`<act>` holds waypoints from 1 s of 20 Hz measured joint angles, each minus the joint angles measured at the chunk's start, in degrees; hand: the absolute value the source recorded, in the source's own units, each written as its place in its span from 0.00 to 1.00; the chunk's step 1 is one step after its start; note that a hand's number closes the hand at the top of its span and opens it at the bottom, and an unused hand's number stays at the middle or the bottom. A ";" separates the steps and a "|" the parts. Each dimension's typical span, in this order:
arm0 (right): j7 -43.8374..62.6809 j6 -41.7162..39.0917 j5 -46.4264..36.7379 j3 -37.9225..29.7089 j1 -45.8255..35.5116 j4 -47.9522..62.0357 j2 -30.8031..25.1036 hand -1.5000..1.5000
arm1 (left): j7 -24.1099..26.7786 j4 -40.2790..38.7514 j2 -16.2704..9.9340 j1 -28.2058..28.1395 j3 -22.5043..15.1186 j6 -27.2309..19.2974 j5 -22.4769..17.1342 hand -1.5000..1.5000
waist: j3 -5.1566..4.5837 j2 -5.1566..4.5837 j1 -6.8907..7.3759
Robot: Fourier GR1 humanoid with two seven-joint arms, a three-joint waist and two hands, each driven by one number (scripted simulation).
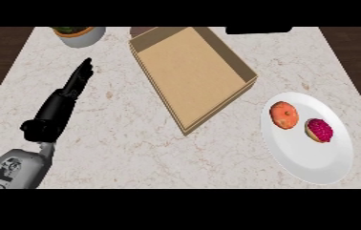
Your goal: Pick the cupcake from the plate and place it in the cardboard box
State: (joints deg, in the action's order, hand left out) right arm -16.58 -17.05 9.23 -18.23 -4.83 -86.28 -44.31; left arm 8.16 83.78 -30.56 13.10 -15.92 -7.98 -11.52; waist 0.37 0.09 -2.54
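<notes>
Cupcake [319,130] untouched on plate [303,164] — cardboard box [192,76] empty; left robot hand [60,104] fingers straight, holding nothing — right unseen.

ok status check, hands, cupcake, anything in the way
Left hand open, resting at left. Right hand out of view. Cupcake on plate beside orange pastry. Box open, nothing in the way.

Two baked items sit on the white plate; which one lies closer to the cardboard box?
The orange-topped one, on the plate's left part, lies closer to the cardboard box. The pink-topped cupcake sits beside it, farther right and slightly lower in view.
</notes>
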 measured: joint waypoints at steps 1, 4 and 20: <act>-4.01 -1.18 -1.54 -0.68 0.96 1.79 -1.28 0.00 | -0.17 0.30 -0.36 0.37 -0.07 0.52 0.10 0.50 | 0.00 -0.10 0.40; -15.40 -3.24 -6.68 -2.13 3.30 6.34 -4.92 0.00 | 0.11 0.32 -0.56 1.10 -0.44 1.99 0.44 0.50 | -0.06 -0.26 1.24; -14.44 -4.42 -33.21 8.59 8.90 -3.19 -16.75 0.00 | -1.07 1.72 0.47 0.73 0.22 4.57 2.42 0.50 | -0.42 0.03 2.33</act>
State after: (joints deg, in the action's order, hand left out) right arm -31.01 -21.47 -23.98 -9.64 4.07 -89.47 -61.05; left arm 7.09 85.50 -30.08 13.83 -15.70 -3.41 -9.09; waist -0.05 0.11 -0.21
